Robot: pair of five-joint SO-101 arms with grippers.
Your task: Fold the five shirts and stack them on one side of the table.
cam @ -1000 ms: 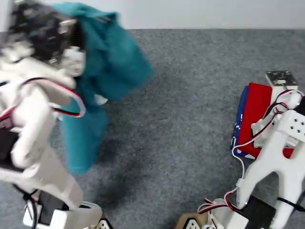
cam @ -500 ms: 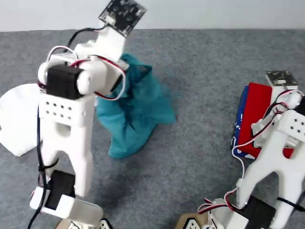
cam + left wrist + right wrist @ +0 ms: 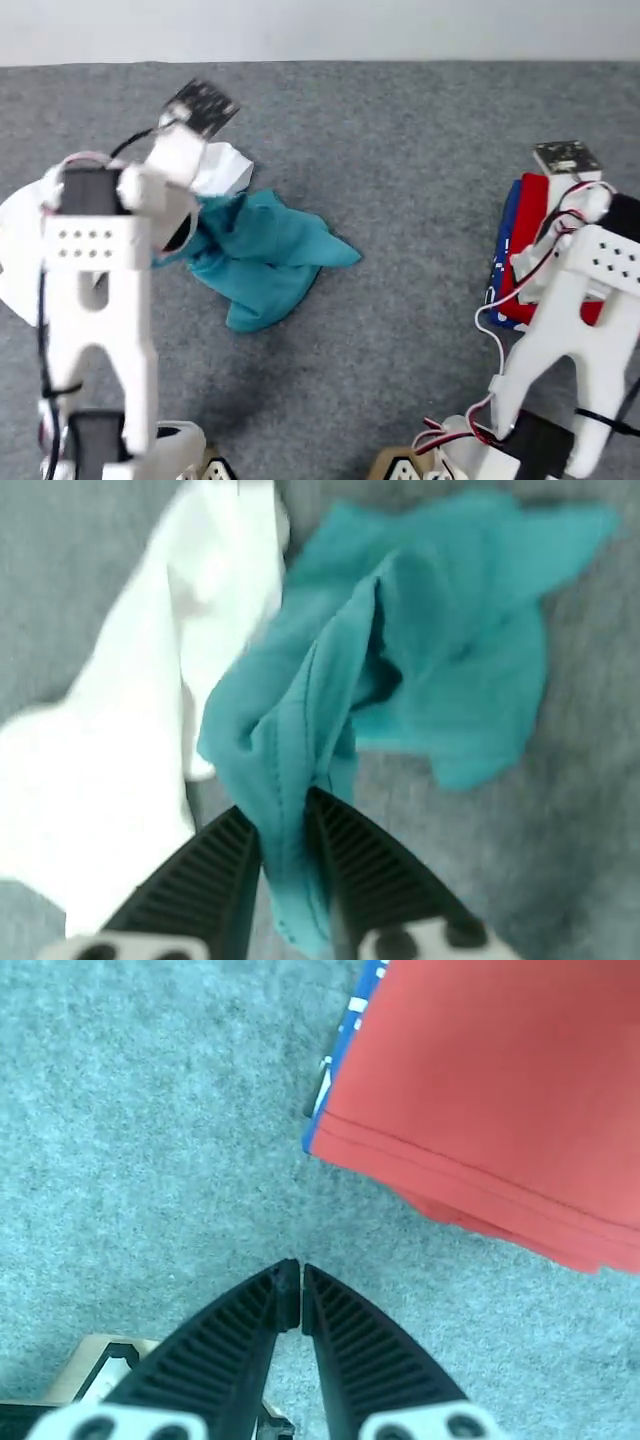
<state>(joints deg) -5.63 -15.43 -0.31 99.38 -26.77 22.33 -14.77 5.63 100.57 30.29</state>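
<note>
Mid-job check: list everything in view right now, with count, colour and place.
teal shirt: 1, teal, crumpled left of centre, one fold pinched by the left hand
white shirt: 1, white, table's left side, partly under the left arm
red shirt: 1, red, folded, atop the blue shirt, right side
blue shirt: 1, blue, under the red shirt
table: 1, grey
left hand: 1, black, shut on teal shirt
right hand: 1, black, shut, empty, beside the stack

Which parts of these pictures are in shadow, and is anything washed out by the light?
High view: even light, a faint shadow on the carpet beside the teal shirt. Left wrist view: the white shirt glares almost featureless; a fold in the teal shirt is dark. Right wrist view: a thin shadow lines the red shirt's edge.
</note>
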